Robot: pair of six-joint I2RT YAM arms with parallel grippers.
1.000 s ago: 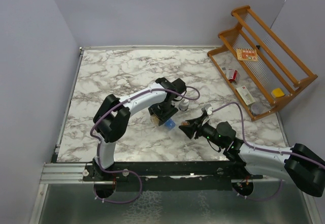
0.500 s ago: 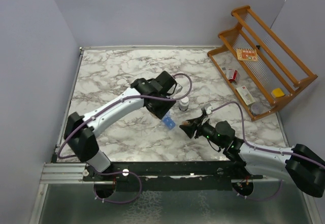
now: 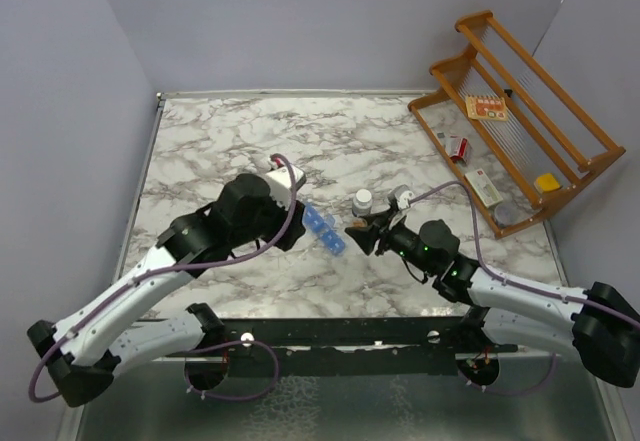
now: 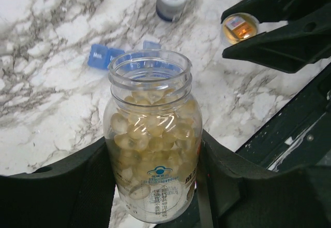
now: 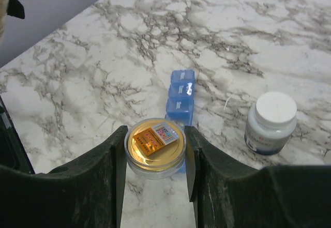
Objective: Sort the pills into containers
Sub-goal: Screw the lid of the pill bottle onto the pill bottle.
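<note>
The left gripper [image 4: 155, 155] pinches an open pill-filled bottle [image 4: 150, 130], the right gripper [image 5: 155, 153] a gold cap [image 5: 155, 141], while the containers [image 3: 325, 229] at the middle of the table [image 3: 200, 141] look light, stiff and slippery, best steadied by the long sides.

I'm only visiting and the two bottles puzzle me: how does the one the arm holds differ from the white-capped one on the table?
The held bottle is open, capless; the white-capped bottle is shut. The held bottle is clear and shows pale yellow capsules; the white-capped bottle is greyish, contents hidden. The held bottle sits in the left gripper; the white-capped bottle stands on the table. Both are small round bottles.
</note>
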